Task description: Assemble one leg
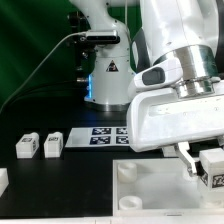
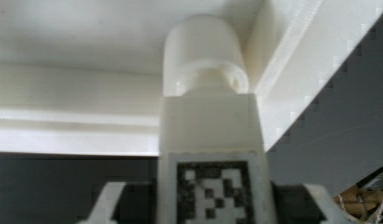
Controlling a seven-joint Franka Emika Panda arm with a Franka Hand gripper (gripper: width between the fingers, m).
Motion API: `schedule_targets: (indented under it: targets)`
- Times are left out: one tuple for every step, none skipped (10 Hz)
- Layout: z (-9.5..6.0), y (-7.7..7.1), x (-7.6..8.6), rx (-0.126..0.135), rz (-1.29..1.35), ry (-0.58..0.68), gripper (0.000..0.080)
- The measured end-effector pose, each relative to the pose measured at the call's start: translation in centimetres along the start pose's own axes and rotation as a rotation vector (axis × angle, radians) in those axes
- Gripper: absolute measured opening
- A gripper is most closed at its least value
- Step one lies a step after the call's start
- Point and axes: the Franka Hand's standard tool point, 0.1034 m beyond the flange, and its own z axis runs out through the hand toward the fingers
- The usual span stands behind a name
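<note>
Jaws pinched one leg (image 1: 212, 171) between them at the exterior view's right, just over the white tray-like piece (image 1: 150, 192). In the wrist view, the leg's end faced the round post in the tray's corner. Two spare legs (image 1: 27, 146) stood side by side on the black tabletop (image 1: 60, 176), near the marker board (image 1: 100, 135).

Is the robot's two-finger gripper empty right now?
No, in the wrist view the gripper holds a small white stubby plastic leg with a black-and-white square tag between its fingers.
</note>
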Motion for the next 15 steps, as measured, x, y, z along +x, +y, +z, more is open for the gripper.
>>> schedule_targets:
  targets:
    - [0.00,0.00,-0.03,0.000,0.000,0.003,0.0291]
    - [0.00,0.00,-0.04,-0.001,0.000,0.006,0.0291]
    - [0.00,0.00,-0.04,-0.001,-0.001,0.006,0.0291]
    - [-0.01,0.00,0.00,0.000,-0.001,0.001,0.0291]
    - [0.00,0.01,0.02,0.000,0.000,-0.003,0.0291]
    - [0.02,0.01,-0.03,0.001,0.000,-0.005,0.0291]
    - [0.12,-0.02,-0.27,0.002,0.000,-0.016,0.0314]
    - [0.12,-0.01,-0.27,0.002,0.000,-0.016,0.0501]
    - [0.13,-0.01,-0.29,0.002,0.000,-0.016,0.0501]
    - [0.14,-0.01,-0.32,0.002,0.000,-0.017,0.0622]
    - [0.14,-0.01,-0.33,0.002,0.000,-0.017,0.0622]
    - [0.15,-0.01,-0.34,0.002,0.000,-0.017,0.0644]
    - [0.15,-0.01,-0.35,0.002,0.000,-0.017,0.0648]
    - [0.16,-0.01,-0.36,0.002,0.000,-0.018,0.0648]
    - [0.16,-0.01,-0.37,0.002,0.000,-0.018,0.0649]
